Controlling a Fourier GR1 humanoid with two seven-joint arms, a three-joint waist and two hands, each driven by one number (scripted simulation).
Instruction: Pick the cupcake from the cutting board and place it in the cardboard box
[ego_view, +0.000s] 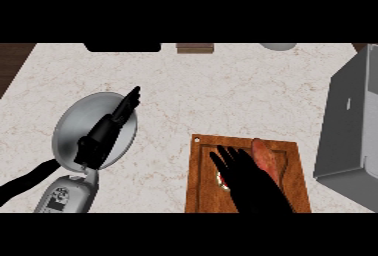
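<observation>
A brown wooden cutting board (203, 192) lies at the lower middle of the counter. My right hand (247, 175) hovers over it, open, with its fingers straight and pointing away from me. Only a small pale and red sliver of the cupcake (221, 180) shows at the hand's left edge; the rest is hidden beneath the palm. A reddish-orange oblong vegetable (266, 156) lies on the board just right of the fingers. A grey open box (347, 125) stands at the right edge. My left hand (111, 125) rests open at the left, fingers up.
A round grey pan (74, 125) with a black handle (26, 181) sits under my left hand. Along the far edge are a black object (122, 47), a small brown item (195, 48) and a pale round thing (277, 46).
</observation>
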